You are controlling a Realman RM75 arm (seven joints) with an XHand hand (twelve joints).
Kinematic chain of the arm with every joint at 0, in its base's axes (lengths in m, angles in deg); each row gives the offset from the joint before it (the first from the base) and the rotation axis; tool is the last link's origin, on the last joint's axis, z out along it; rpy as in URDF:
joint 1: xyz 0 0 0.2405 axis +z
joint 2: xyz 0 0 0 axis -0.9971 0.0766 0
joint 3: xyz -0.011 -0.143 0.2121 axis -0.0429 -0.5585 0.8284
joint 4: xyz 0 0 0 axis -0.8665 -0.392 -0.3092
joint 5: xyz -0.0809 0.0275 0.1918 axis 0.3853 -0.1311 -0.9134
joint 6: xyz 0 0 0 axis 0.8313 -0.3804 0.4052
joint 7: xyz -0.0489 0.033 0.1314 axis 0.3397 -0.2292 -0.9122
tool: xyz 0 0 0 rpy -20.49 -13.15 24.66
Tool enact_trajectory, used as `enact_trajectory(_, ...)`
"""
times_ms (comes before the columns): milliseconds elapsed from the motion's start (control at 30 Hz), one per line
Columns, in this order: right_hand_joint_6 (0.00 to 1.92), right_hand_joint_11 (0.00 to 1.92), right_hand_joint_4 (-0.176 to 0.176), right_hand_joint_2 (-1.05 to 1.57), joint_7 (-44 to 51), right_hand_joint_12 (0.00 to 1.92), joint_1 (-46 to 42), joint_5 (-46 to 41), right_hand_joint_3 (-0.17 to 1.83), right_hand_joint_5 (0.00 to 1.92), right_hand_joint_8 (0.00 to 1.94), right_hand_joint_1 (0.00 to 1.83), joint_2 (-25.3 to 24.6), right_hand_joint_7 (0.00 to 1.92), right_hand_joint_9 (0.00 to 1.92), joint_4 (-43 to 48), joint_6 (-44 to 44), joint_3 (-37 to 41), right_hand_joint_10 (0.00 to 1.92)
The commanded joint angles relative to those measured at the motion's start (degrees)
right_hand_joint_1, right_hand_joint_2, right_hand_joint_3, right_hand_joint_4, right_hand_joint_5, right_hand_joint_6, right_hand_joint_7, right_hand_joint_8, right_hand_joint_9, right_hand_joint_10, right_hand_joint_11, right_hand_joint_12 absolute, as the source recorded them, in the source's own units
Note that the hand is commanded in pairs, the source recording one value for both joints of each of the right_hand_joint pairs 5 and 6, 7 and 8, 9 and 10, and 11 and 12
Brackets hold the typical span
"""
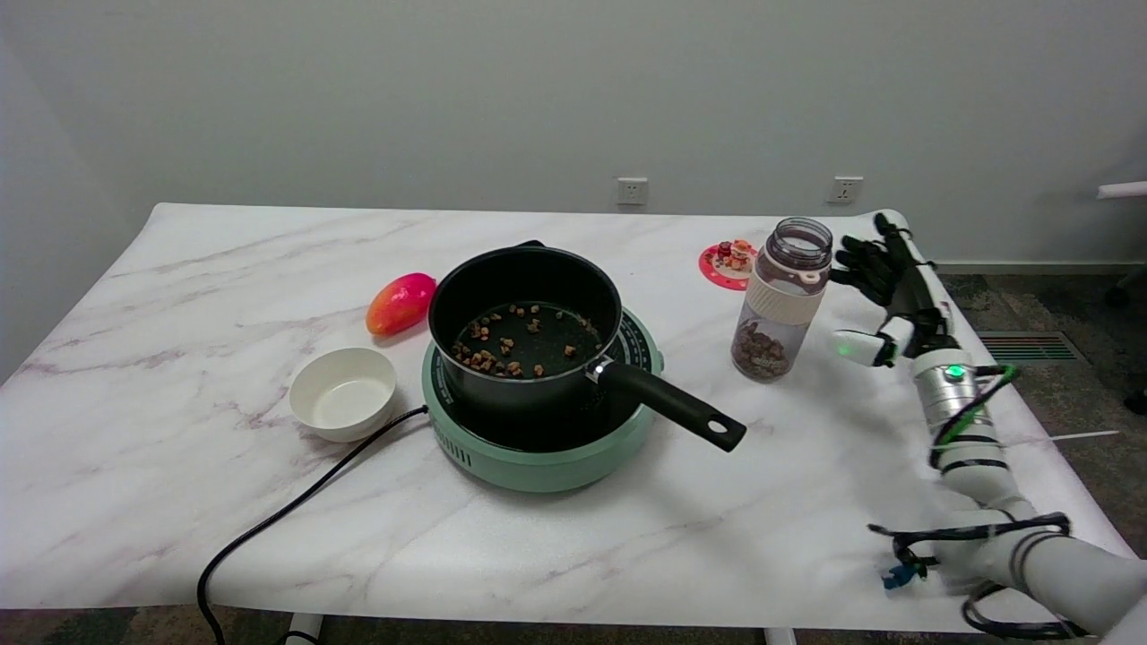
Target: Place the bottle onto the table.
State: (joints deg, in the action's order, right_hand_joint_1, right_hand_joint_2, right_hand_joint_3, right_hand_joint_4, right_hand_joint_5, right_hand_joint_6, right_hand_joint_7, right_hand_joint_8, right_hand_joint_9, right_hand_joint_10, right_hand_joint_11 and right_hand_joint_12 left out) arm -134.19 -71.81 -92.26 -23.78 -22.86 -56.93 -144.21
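While the bottle (781,300) stands upright on the counter (806,502) just left of the right hand (883,282), whose fingers are spread and empty, placing looks done; next, withdraw without tipping it.

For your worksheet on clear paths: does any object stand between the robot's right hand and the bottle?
Nothing visible does. The right hand is open just right of the bottle, which stands upright on the table; only a narrow open gap separates them.

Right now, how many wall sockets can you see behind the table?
2. One socket is on the wall behind the table's middle; the other socket is further right, above the bottle. Others may lie outside the picture.
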Motion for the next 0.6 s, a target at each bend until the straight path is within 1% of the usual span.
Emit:
enact_trajectory(33,0.03,0.61,0.000,-0.71,-2.75,0.61,-14.54,2.45,1.27,0.03,0.38,1.42,17.54,0.38,0.45,2.75,-0.03,7.63,0.45)
enact_trajectory(100,0.01,0.61,0.000,-0.61,-2.59,0.61,-15.73,4.68,1.21,0.01,0.38,1.42,18.41,0.38,0.44,1.56,-0.20,11.45,0.44)
enact_trajectory(167,0.02,0.60,0.000,-0.37,-1.42,0.60,-16.13,7.10,1.20,0.02,0.40,1.42,18.56,0.40,0.44,1.24,-0.84,15.33,0.44)
enact_trajectory(200,0.03,0.59,0.000,-0.23,1.17,0.59,-16.21,8.67,1.21,0.03,0.44,1.41,18.40,0.44,0.45,1.24,-1.23,17.93,0.45)
enact_trajectory(233,0.08,0.67,0.000,0.03,2.17,0.67,-16.21,9.31,1.11,0.08,0.69,1.40,18.24,0.69,0.50,1.33,-1.39,19.12,0.50)
enact_trajectory(267,0.17,0.78,0.000,0.25,6.03,0.78,-16.37,10.10,0.94,0.17,0.89,1.39,17.84,0.89,0.66,1.82,-1.55,20.72,0.66)
enact_trajectory(300,0.26,0.85,0.000,0.37,10.14,0.85,-16.45,10.26,0.80,0.26,0.99,1.37,17.53,0.99,0.82,2.53,-1.55,21.67,0.82)
enact_trajectory(333,0.42,0.99,0.000,0.46,12.31,0.99,-16.45,10.25,0.74,0.42,1.14,1.34,17.36,1.14,1.01,2.93,-1.55,21.75,1.01)
enact_trajectory(367,0.57,1.13,0.000,0.51,16.24,1.13,-16.45,9.78,0.74,0.57,1.25,1.30,16.88,1.25,1.16,3.58,-1.62,21.75,1.16)
enact_trajectory(400,0.61,1.14,0.000,0.51,19.39,1.14,-16.45,9.46,0.74,0.61,1.26,1.30,16.41,1.26,1.17,4.60,-1.23,21.83,1.17)
enact_trajectory(433,0.65,1.15,0.000,0.50,20.60,1.15,-16.45,9.22,0.74,0.65,1.28,1.30,16.25,1.28,1.18,5.09,-0.82,21.90,1.18)
enact_trajectory(500,0.81,1.22,0.000,0.45,22.81,1.22,-16.45,8.82,0.89,0.81,1.36,1.26,15.93,1.36,1.25,6.36,1.18,21.42,1.25)
enact_trajectory(533,0.84,1.24,0.000,0.42,22.81,1.24,-16.45,8.82,0.97,0.84,1.39,1.25,15.84,1.39,1.29,6.44,1.69,21.34,1.29)
enact_trajectory(600,0.84,1.24,0.000,0.35,22.82,1.24,-16.29,8.82,1.03,0.84,1.38,1.24,15.45,1.38,1.29,6.61,3.24,21.35,1.29)
